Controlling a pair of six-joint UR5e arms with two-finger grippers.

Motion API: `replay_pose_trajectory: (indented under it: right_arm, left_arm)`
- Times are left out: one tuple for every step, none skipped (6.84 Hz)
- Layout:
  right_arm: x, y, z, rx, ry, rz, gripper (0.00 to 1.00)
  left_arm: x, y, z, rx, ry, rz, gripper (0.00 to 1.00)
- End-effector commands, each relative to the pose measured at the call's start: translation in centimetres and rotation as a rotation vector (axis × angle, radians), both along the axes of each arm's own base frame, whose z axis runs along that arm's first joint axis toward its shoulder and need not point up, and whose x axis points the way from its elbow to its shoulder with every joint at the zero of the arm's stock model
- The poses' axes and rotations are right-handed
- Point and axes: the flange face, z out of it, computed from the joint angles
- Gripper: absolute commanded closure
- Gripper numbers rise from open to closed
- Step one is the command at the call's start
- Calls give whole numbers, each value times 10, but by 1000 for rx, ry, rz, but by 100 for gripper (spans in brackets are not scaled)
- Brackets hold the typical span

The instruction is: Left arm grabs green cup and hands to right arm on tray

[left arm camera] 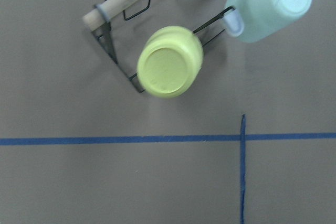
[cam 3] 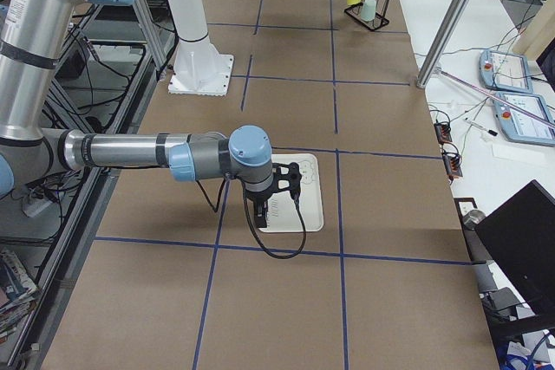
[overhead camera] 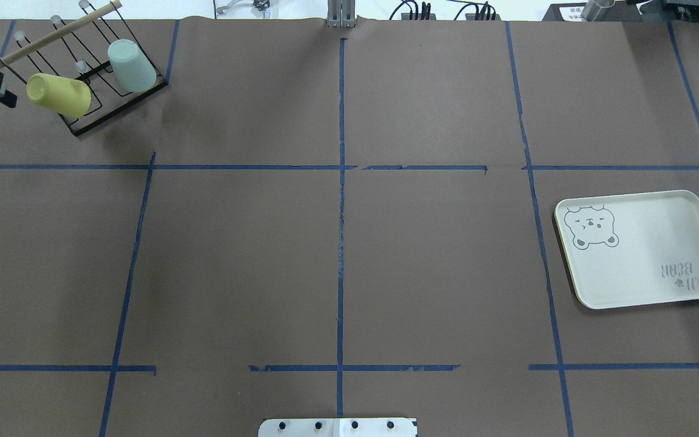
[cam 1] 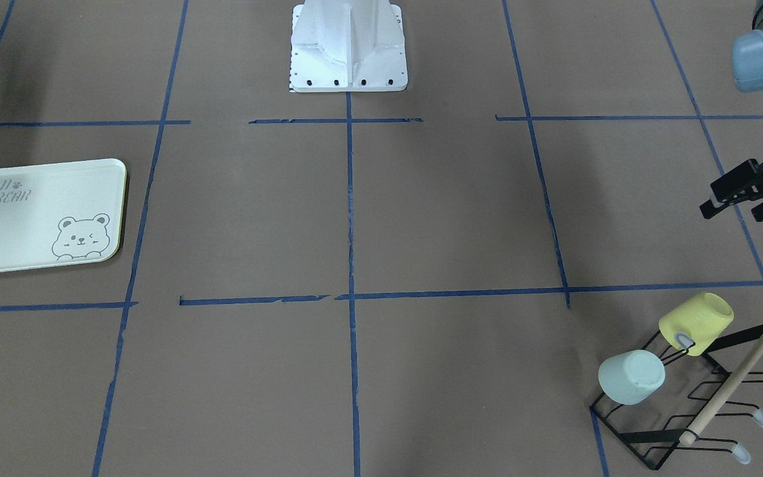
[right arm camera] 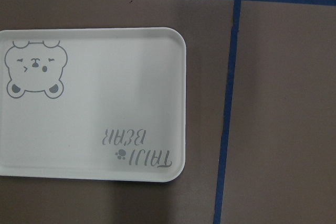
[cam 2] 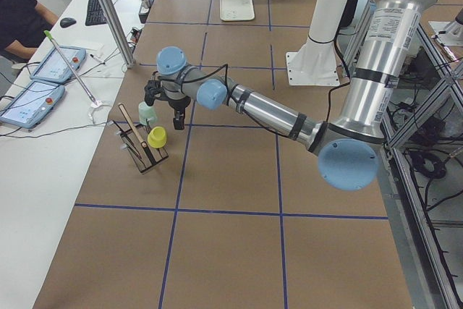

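The green cup [cam 1: 631, 376] hangs mouth-down and tilted on a prong of a black wire rack [cam 1: 660, 437], beside a yellow cup [cam 1: 696, 322]. It also shows in the overhead view [overhead camera: 131, 65] and the left wrist view [left arm camera: 268, 6]. My left gripper [cam 1: 731, 211] is open and empty, hovering beside the rack on the yellow cup's side, apart from both cups. The tray [cam 1: 24, 225] lies empty on the table's other side [overhead camera: 647, 255]. My right gripper [cam 3: 282, 181] hovers over the tray [right arm camera: 105, 93]; it is open.
The rack has a wooden bar [cam 1: 732, 384] and several free capped prongs. The white robot base [cam 1: 348, 46] stands at the table's middle edge. Blue tape lines divide the brown table. Operators' desks with pendants lie beyond the rack's side [cam 2: 43, 85].
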Motion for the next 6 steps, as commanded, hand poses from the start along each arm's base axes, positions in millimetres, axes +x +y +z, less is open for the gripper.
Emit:
replay_pose_trajectory:
  right_arm:
    - [0, -2, -3, 17, 1, -3, 0]
    - [-1, -2, -4, 40, -2, -6, 0]
    - [-4, -2, -4, 40, -3, -12, 0]
    - [-4, -2, -5, 45, -3, -14, 0]
    - [-6, -2, -4, 42, -3, -19, 0]
    - [-8, -4, -4, 44, -2, -25, 0]
  left_arm:
    - [73, -51, -52, -26, -93, -113, 0]
    - [100, -68, -41, -20, -169, -128, 0]
    - [135, -121, -58, -59, -203, -134, 0]
    - [143, -144, -45, -66, -253, -149, 0]
    - [148, -153, -52, -53, -256, -141, 0]
    - [151, -159, -52, -60, -259, -139, 0]
